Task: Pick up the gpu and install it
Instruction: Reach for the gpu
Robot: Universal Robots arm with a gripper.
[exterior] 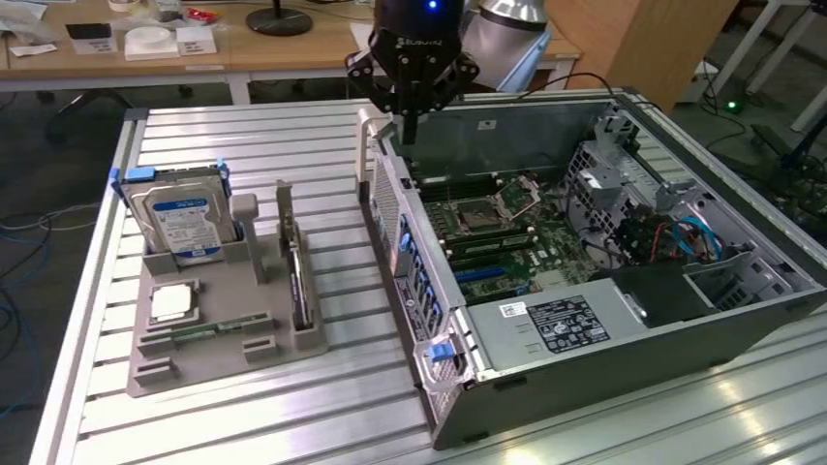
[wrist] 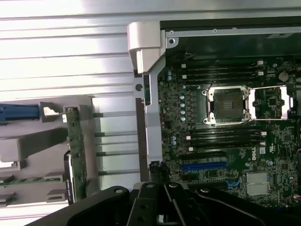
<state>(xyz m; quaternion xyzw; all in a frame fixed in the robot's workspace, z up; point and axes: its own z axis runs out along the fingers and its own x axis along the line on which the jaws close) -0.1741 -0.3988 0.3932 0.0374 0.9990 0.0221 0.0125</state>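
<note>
On ribbed aluminium table (exterior: 232, 136), wooden desks (exterior: 259, 53) behind: gpu (exterior: 296, 291) edge-up in grey holder (exterior: 220, 291), green board edge visible; gripper (exterior: 406, 131) closed, empty.

hard drive (exterior: 188, 218): silver, blue-white label, upright in the far slot of the holder
holder (exterior: 232, 281): grey slotted tray on the table
CPU chip (exterior: 170, 302): flat in holder, just in front of drive
memory stick (exterior: 200, 332): green, standing on its long edge near holder's front
table (exterior: 259, 145): ribbed aluminium
PC case (exterior: 621, 358): open, at exterior view's right of holder
motherboard (exterior: 505, 242): inside case, 1 empty CPU socket (wrist: 228, 106)
power supply (exterior: 556, 325): grey, labelled, at case's near end
lamp base (exterior: 279, 21): black, round, on wooden desk (exterior: 77, 63) behind
</note>
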